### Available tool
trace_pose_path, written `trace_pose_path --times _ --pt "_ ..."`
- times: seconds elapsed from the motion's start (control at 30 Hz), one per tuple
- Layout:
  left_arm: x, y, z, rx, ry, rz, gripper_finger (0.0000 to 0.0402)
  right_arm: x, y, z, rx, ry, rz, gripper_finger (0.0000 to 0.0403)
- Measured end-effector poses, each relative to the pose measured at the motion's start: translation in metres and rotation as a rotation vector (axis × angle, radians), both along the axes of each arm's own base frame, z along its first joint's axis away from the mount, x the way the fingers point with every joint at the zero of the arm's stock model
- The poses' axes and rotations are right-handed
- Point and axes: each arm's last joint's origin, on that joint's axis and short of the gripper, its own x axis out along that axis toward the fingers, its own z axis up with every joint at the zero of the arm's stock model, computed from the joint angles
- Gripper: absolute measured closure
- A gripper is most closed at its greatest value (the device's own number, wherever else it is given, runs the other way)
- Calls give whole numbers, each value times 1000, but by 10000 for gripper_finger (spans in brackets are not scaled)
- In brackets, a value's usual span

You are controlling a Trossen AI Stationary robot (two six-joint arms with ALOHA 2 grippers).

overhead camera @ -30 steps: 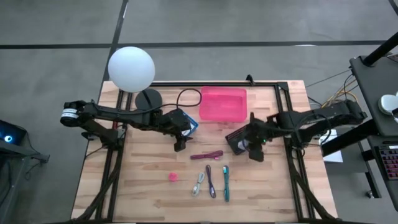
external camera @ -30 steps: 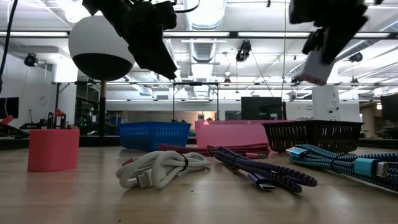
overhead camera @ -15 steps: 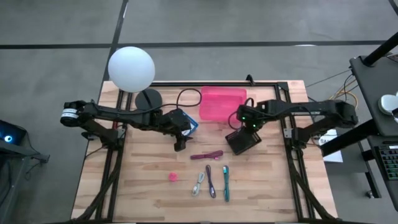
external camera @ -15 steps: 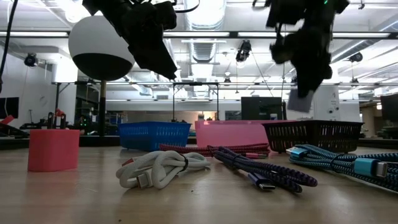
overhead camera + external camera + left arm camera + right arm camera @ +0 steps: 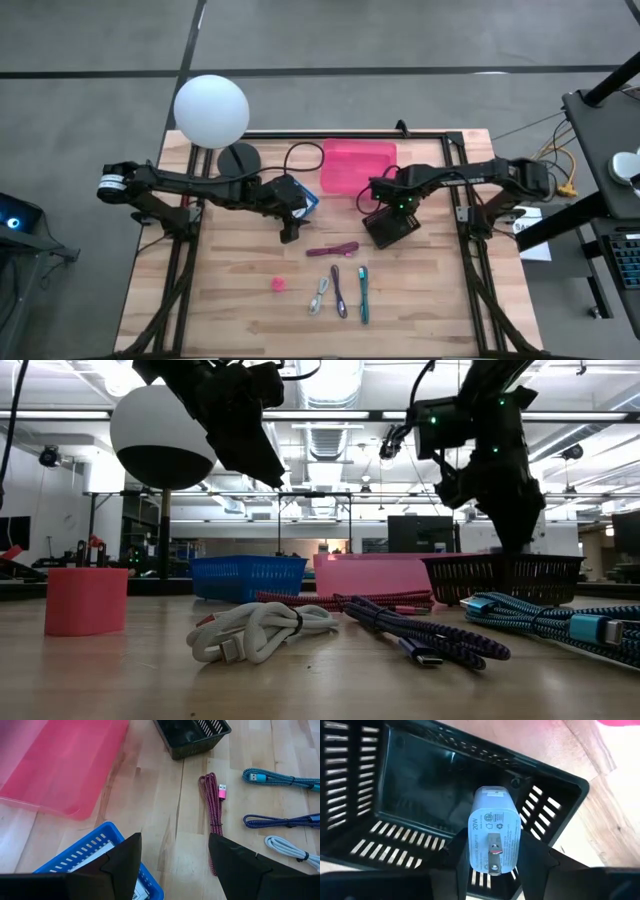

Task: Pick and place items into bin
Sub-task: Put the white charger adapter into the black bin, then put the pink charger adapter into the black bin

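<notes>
My right gripper [image 5: 393, 207] points down over the black slotted basket [image 5: 392, 228], shut on a white plug-in charger [image 5: 494, 837]. In the low view the basket's wall [image 5: 505, 575] hides the charger. My left gripper [image 5: 172, 865] hangs open above the blue basket [image 5: 305, 200], holding nothing. A maroon cable [image 5: 332, 249], a white cable [image 5: 319, 296], a purple cable [image 5: 339, 290] and a teal cable [image 5: 363, 293] lie on the wooden table. A small pink piece [image 5: 278, 284] stands to their left. My right gripper pinches the charger between its two fingers [image 5: 456, 854], one on each narrow side [image 5: 474, 851] near the end with the prongs. The fingers come from above, pointing down. The charger hangs upright, prongs toward the wrist, its other end down over the basket's floor.
A pink bin [image 5: 358, 166] stands at the far edge, between the blue and black baskets. A white globe lamp [image 5: 211, 110] on a black base stands at the far left corner. Bare wood lies along the near edge and at the near left.
My right gripper has swung from the black basket's right side toward the table's far left until it is over the basket. It has also sunk and rolled its wrist. The charger has gone down with it, from well above the rim to behind the basket's wall.
</notes>
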Motion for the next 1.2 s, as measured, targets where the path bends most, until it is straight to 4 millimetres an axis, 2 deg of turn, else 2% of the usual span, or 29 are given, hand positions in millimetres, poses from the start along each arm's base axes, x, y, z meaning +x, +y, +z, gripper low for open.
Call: trace_pose_path --times 0.3,0.53,0.73,0.87,1.0,1.2 --pt "0 0 0 0 0 0 187 3 -1 -7 -4 28 -1 290" --pt "0 0 0 0 0 0 187 3 -1 -7 -7 28 -7 188" --pt "0 0 0 0 0 -1 187 3 -1 -5 -8 22 -9 165" --pt "0 0 0 0 1 -1 187 7 -1 9 -19 -38 -6 176" --pt "0 -1 0 -25 1 10 187 10 1 36 -65 -150 50 189" --pt "-4 -8 5 -274 -11 36 187 2 18 84 -244 -316 279 201"
